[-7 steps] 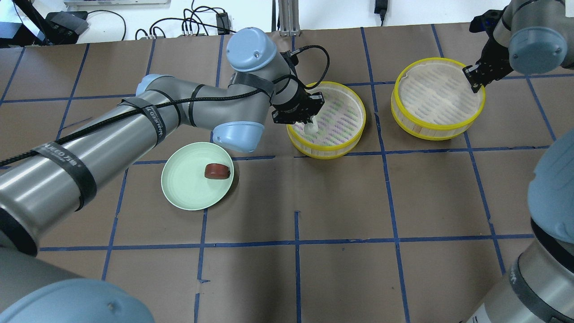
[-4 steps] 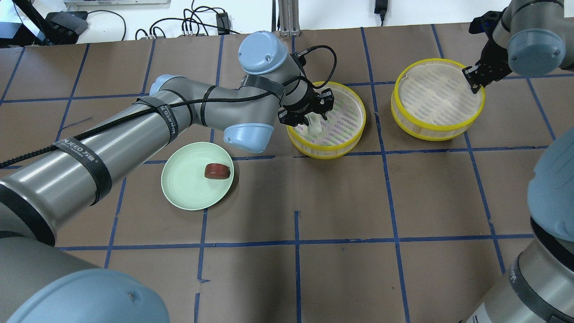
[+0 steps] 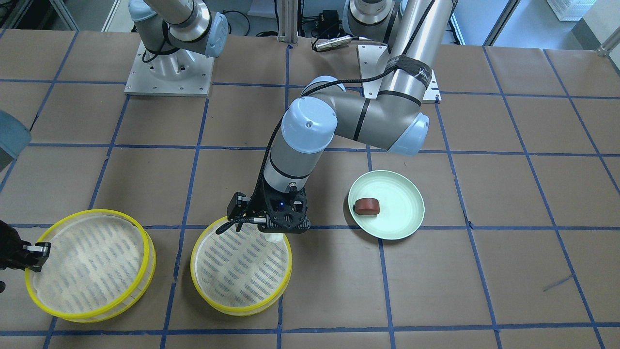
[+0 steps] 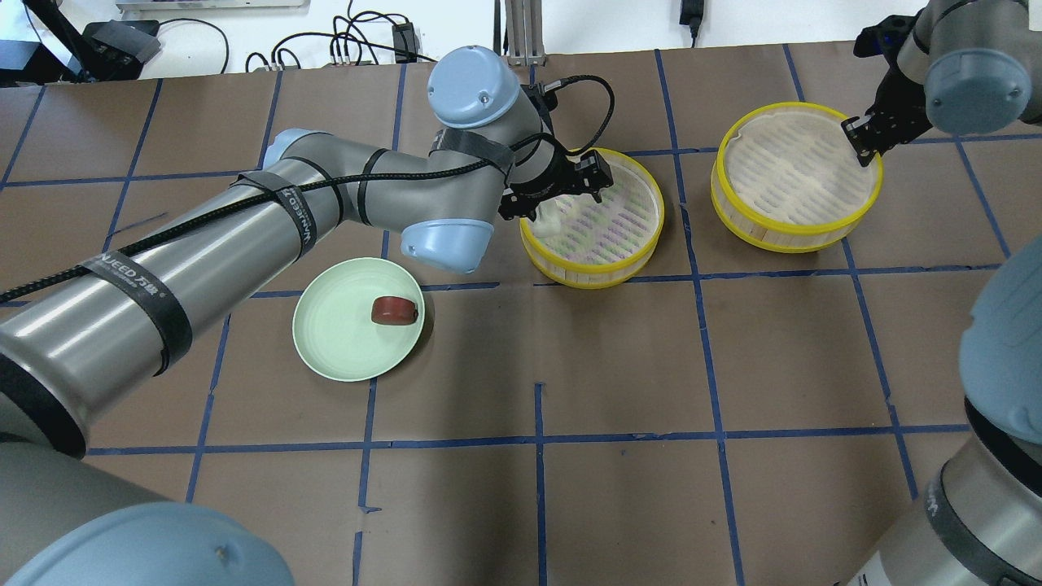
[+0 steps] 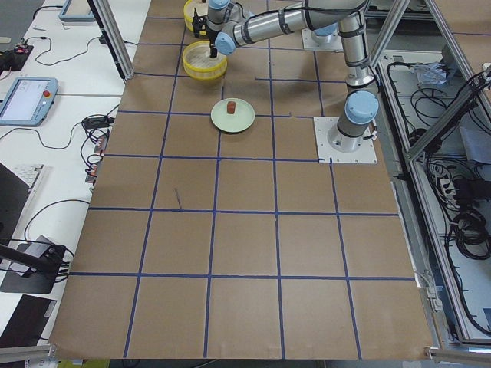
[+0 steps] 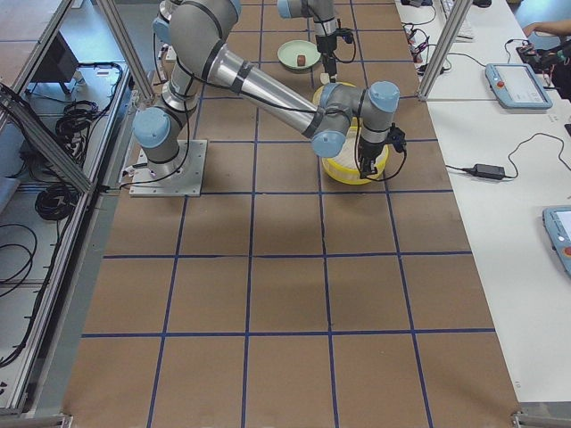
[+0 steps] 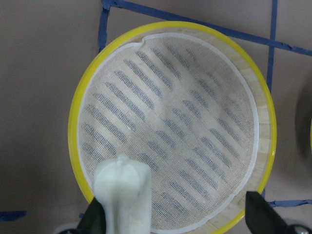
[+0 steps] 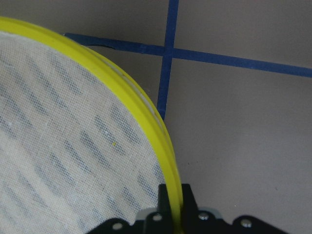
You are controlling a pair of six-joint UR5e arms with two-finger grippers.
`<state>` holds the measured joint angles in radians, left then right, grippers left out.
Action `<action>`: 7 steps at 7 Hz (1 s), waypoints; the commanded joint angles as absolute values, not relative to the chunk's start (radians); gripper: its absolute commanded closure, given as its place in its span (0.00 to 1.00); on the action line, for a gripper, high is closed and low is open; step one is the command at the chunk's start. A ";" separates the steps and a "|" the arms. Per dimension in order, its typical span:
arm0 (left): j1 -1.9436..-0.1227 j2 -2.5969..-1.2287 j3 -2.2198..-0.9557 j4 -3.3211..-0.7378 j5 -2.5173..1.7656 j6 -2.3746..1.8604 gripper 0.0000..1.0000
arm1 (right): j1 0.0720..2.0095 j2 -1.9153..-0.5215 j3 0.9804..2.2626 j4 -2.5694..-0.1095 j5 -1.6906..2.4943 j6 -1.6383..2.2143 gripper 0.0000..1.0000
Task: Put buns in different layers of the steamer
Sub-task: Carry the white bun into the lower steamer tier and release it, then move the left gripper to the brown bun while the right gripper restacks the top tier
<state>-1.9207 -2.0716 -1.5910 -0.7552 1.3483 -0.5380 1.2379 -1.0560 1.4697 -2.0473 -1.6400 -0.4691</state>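
My left gripper (image 4: pixel 560 203) is open over the left edge of the middle steamer layer (image 4: pixel 658 232), a yellow-rimmed tray with a whitish mesh floor. The white bun (image 4: pixel 547 218) clings to one finger above that mesh. In the left wrist view the white bun (image 7: pixel 122 195) rests against one finger, and the other finger (image 7: pixel 263 219) stands far off it. The reddish-brown bun (image 4: pixel 395 310) lies on the pale green plate (image 4: pixel 326 342). My right gripper (image 4: pixel 863 142) is shut on the yellow rim (image 8: pixel 170 190) of the second steamer layer (image 4: pixel 781 240), which holds no bun.
Brown paper with a blue tape grid covers the table. The two steamer layers stand side by side at the far middle and far right. The plate is to their near left. Cables and an upright post lie beyond the far edge.
My left gripper has turned and shifted a little toward the far side, and its jaws have spread. The white bun now clings to one finger. The right arm has not moved.
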 commanded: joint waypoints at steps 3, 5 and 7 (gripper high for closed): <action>-1.921 -2.086 -1.572 -0.723 1.229 -0.631 0.01 | 1.238 -1.061 1.468 -2.037 -1.635 -0.459 0.90; -1.870 -2.057 -1.609 -0.779 1.431 -0.287 0.00 | 1.296 -1.118 1.468 -2.023 -1.629 -0.364 0.89; -1.774 -2.005 -1.688 -0.882 1.480 -0.147 0.00 | 1.392 -1.129 1.468 -2.007 -1.640 -0.237 0.88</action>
